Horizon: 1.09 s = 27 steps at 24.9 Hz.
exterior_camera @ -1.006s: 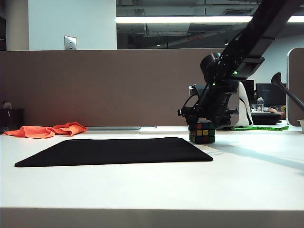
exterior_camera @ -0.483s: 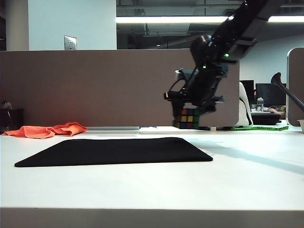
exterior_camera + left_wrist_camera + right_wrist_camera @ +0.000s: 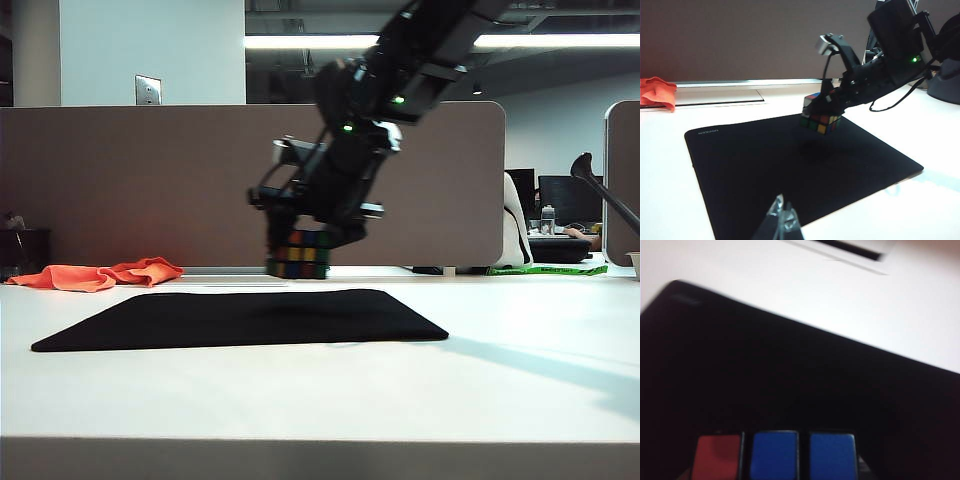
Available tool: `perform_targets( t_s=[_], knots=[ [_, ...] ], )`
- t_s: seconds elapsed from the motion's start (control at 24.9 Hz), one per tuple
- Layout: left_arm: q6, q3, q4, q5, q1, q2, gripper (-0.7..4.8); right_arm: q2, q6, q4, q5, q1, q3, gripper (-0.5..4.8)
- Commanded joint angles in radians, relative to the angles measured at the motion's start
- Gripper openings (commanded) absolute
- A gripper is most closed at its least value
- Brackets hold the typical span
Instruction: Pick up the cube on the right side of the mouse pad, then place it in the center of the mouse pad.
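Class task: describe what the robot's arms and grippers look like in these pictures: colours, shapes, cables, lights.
The right arm is black and boxy, with small green lights and thin black cables looping near its wrist. The right gripper is black too. Of the left gripper, only grey, pointed fingertips show.

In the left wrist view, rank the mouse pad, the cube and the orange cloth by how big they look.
1. mouse pad, by far the largest.
2. cube, held above the pad by the right gripper.
3. orange cloth; unsure, since it is cut off at the edge and farther away.
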Motion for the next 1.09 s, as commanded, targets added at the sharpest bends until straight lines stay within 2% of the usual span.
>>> perform_targets(
  t_s=[0.04,0.32,0.4,0.64,1.09],
  knots=[
    [0.003,0.003,0.014,0.000,0.001,0.001,-0.06,-0.013,0.000,0.022,0.005,0.053,0.006,2.60],
    [0.003,0.003,0.014,0.000,0.001,0.001,-0.06,-0.013,0.004,0.032,0.164,0.137,0.006,2.60],
    [0.003,0.003,0.014,0.000,0.001,0.001,-0.06,-0.013,0.054,0.032,0.188,0.142,0.006,2.60],
    [0.000,0.003,0.014,0.001,0.001,0.001,-0.06,-0.011,0.237,0.075,0.212,0.126,0.006,2.60],
    [0.000,0.003,0.014,0.001,0.001,0.001,-0.06,0.010,0.276,0.070,0.243,0.124,0.006,2.60]
  ],
)
